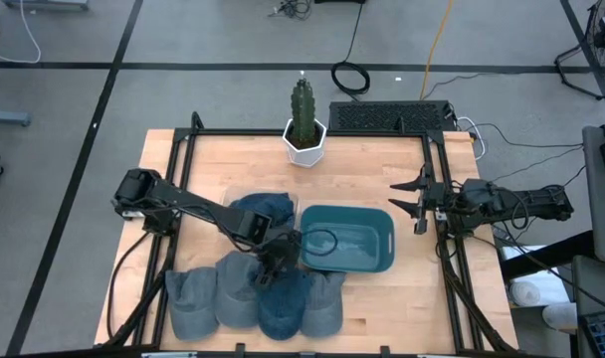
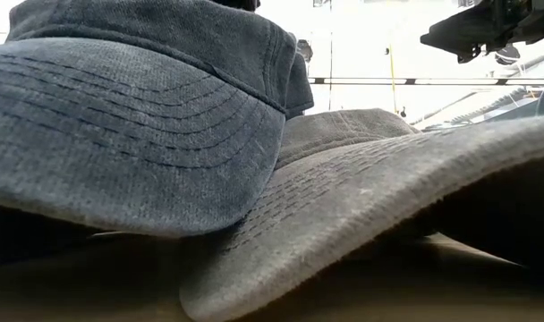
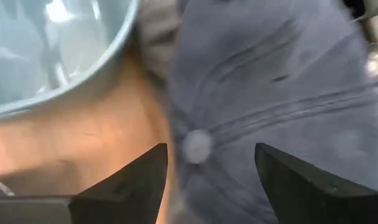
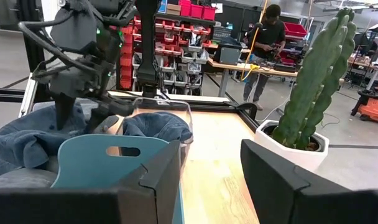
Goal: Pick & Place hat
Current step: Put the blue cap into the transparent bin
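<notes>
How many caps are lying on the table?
5, maybe more. Four sit in a row along the near edge: light grey, grey, dark blue, grey. Another lies heaped in the clear bin; more may hide beneath.

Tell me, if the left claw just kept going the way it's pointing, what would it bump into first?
Most likely the dark blue cap. The left gripper points down at its crown, open fingers either side of the top button; how near it is isn't clear.
</notes>
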`<action>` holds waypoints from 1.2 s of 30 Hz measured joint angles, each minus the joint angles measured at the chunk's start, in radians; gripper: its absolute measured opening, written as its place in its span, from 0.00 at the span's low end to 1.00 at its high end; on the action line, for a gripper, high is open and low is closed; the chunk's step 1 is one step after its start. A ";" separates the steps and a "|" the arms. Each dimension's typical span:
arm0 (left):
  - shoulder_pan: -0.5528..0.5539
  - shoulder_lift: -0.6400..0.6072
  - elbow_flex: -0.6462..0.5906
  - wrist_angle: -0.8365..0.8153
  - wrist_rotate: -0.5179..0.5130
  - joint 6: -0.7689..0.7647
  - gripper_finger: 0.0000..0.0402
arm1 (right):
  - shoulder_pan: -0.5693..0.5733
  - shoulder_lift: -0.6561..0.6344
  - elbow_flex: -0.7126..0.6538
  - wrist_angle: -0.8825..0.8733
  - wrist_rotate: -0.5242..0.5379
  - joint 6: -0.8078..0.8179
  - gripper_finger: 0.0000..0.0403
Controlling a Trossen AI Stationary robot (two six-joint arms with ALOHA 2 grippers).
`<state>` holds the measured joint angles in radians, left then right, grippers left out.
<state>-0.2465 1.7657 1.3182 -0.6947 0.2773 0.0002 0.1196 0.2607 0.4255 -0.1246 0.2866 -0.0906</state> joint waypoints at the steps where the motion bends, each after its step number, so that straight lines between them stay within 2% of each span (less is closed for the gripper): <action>1: -0.002 -0.001 0.000 0.018 0.013 -0.003 0.62 | 0.000 0.000 0.000 0.000 0.000 0.000 0.39; 16: 0.002 0.002 0.001 0.068 0.009 -0.048 0.62 | 0.000 0.000 0.000 0.000 0.000 0.000 0.39; 19: -0.001 0.030 0.002 0.062 -0.022 -0.080 0.62 | 0.000 0.000 0.000 0.000 0.000 0.000 0.39; 30: -0.004 0.098 0.001 0.072 -0.024 -0.134 0.62 | 0.000 0.009 0.001 0.000 -0.001 0.000 0.39; 33: -0.004 0.098 0.001 0.076 -0.019 -0.152 0.59 | 0.000 0.013 0.001 0.000 -0.001 0.000 0.39; 36: -0.004 0.098 0.014 0.071 0.024 -0.171 0.50 | 0.000 0.014 0.001 0.000 -0.001 0.000 0.39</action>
<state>-0.2508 1.8633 1.3320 -0.6242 0.3011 -0.1703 0.1192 0.2749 0.4267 -0.1249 0.2859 -0.0906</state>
